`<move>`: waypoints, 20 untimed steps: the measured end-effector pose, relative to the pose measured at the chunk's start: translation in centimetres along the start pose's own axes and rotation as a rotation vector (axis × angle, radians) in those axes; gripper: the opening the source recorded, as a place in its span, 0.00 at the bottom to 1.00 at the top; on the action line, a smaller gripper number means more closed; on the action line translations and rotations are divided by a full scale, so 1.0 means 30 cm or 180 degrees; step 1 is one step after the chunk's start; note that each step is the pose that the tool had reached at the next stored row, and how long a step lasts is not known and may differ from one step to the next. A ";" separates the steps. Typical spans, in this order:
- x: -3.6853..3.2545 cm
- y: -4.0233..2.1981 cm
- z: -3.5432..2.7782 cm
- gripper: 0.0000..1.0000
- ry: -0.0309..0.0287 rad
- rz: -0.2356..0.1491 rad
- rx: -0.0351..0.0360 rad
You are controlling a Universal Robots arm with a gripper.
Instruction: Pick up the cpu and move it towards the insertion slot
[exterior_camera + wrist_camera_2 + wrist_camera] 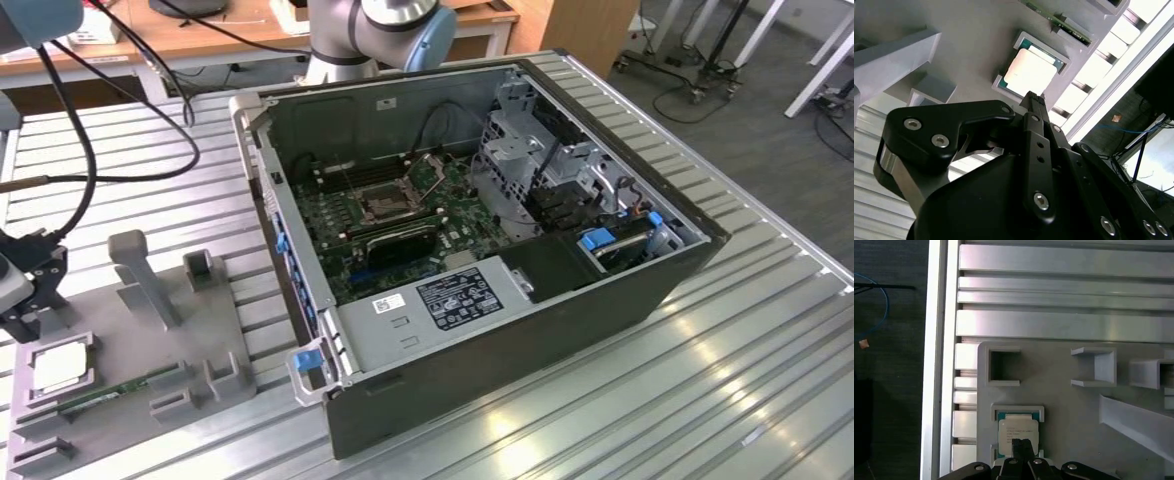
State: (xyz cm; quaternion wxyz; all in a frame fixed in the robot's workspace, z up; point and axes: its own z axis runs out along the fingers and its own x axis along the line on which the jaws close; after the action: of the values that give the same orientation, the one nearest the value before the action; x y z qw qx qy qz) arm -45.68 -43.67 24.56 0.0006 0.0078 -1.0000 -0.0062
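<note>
The cpu [60, 368] lies flat in a square recess of the grey fixture plate [134, 340] at the exterior view's left. Its silvery-beige face also shows in the second wrist view [1030, 72] and the first wrist view [1018, 429]. My black gripper [24, 325] hangs just above the cpu's edge, its fingertips [1021, 444] pressed together with nothing held. The second wrist view shows one finger [1034, 100] reaching toward the chip. The insertion slot [383, 203] sits on the green board inside the open computer case, well off toward the exterior view's right.
The open computer case [667, 270] stands mid-table with drive cages and cables inside. A green memory stick [114, 393] lies on the fixture beside the cpu. Grey upright holders [140, 275] rise from the fixture. Black cables [80, 150] hang near the arm over the slatted aluminium table.
</note>
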 end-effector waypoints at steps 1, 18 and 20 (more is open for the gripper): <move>0.000 -0.002 0.002 0.11 -0.0001 0.0001 0.0000; 0.001 -0.024 0.029 0.11 0.0000 0.0007 0.0000; 0.001 -0.025 0.029 0.11 0.0000 0.0007 0.0000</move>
State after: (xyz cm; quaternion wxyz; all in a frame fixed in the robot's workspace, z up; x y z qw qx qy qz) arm -45.71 -44.41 23.68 0.0005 0.0066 -1.0000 -0.0062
